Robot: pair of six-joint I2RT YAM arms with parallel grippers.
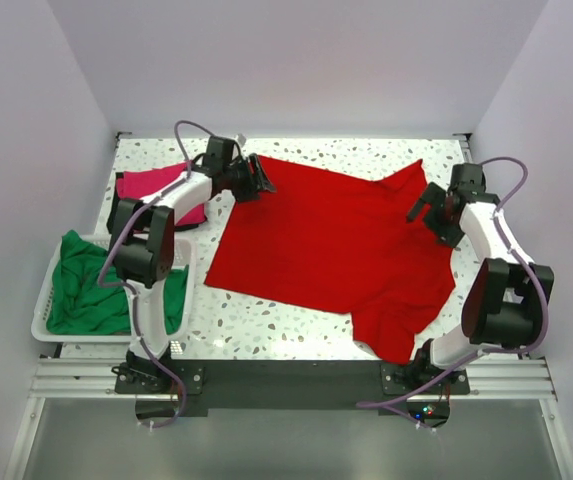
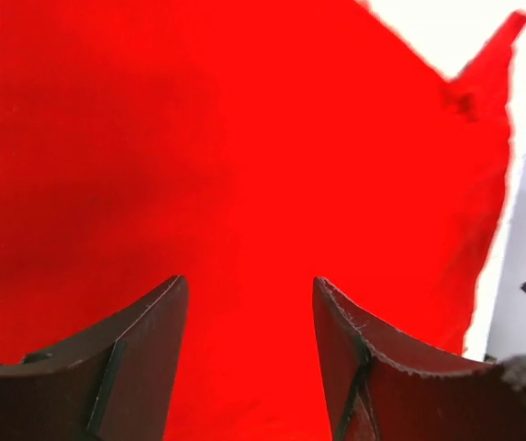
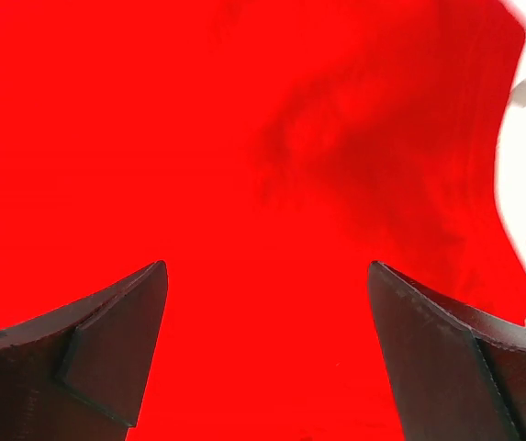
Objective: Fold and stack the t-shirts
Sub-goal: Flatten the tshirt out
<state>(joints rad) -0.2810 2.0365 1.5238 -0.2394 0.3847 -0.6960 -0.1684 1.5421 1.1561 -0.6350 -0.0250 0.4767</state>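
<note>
A large bright red t-shirt lies spread flat across the middle of the speckled table. My left gripper hovers at the shirt's far left corner, jaws open, nothing between them; its wrist view shows only red cloth below the gripper. My right gripper stands open at the shirt's right edge, over red cloth, with the gripper empty. A magenta-pink t-shirt lies folded at the far left. A green t-shirt sits crumpled in a white basket.
The white basket hangs at the table's left edge beside the left arm. White walls close in the left, back and right sides. A metal rail carries both arm bases at the near edge.
</note>
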